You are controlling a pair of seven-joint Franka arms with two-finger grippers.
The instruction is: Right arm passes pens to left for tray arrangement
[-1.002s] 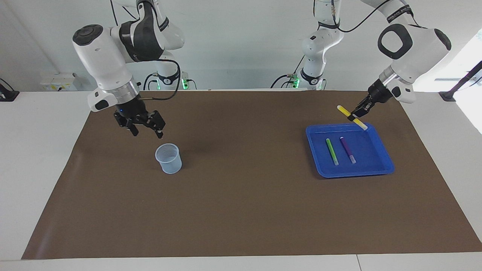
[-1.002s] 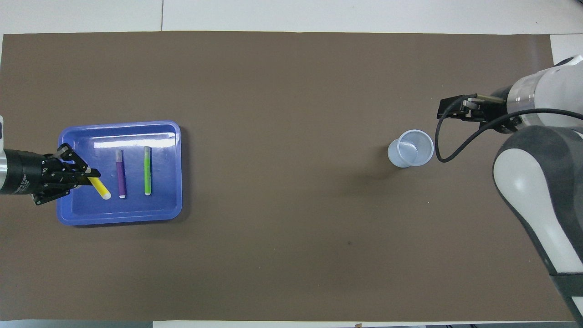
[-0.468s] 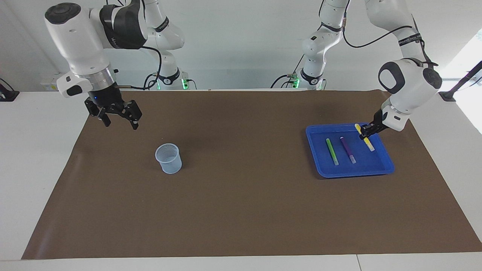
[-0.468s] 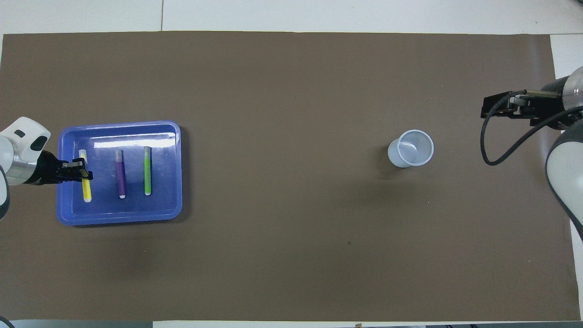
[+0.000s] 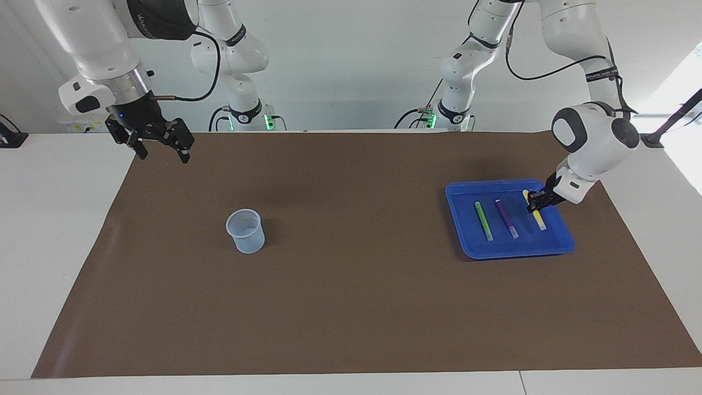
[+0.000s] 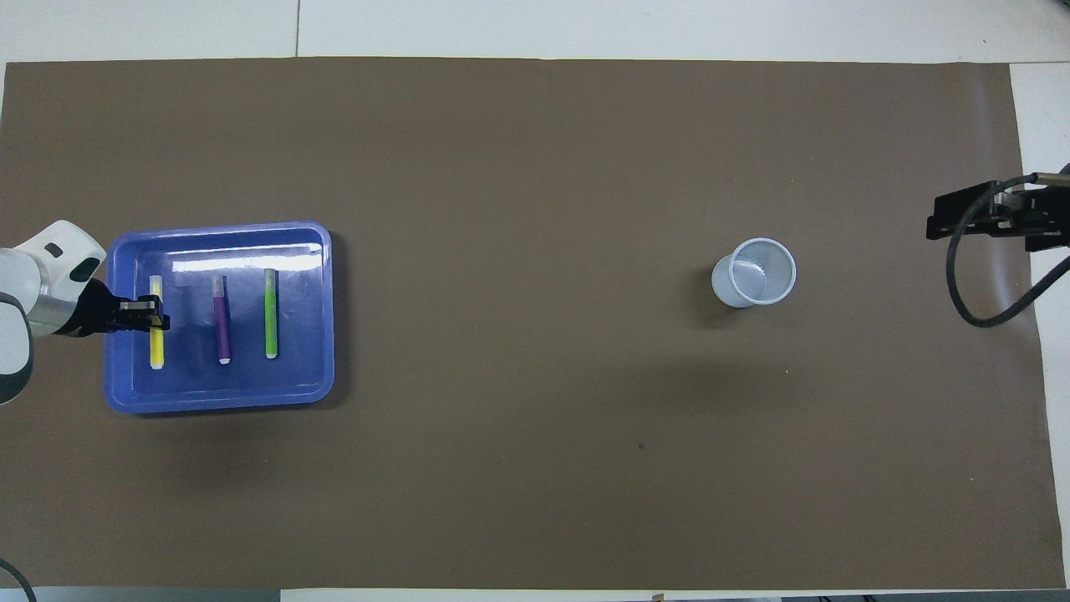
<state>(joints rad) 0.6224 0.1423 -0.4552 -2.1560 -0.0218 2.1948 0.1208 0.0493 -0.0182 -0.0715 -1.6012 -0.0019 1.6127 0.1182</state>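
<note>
A: Lowered into the blue tray [image 5: 507, 253] since a second ago, the yellow pen [image 5: 536, 212] sat slanted above the rim then; in the facing view it now lies flat on the tray floor beside the purple pen [image 5: 507, 218] and green pen [image 5: 483, 220]; the left gripper [image 5: 535, 202] is clamped on its middle.

B: And the right gripper [image 5: 159, 148]?

A: It has risen and pulled back toward the right arm's end, fingers spread, holding nothing, over the mat's corner; the cup [image 5: 245, 231] stands alone, well apart from it.

B: So all three pens are in; I judge only the release remains.

A: From overhead, the yellow pen [image 6: 155, 323] lies parallel to the purple pen [image 6: 221, 318] and green pen [image 6: 270, 313]; the left gripper [image 6: 147, 313] reaches in over the tray [image 6: 242, 400] rim nearest its own arm.

B: Room to leave?

A: That rim is just beside the fingers, so lifting first looks safer; the right gripper [image 6: 974, 219] hangs at the mat's edge, the cup [image 6: 754, 272] well apart from it; the mat between is bare.
</note>
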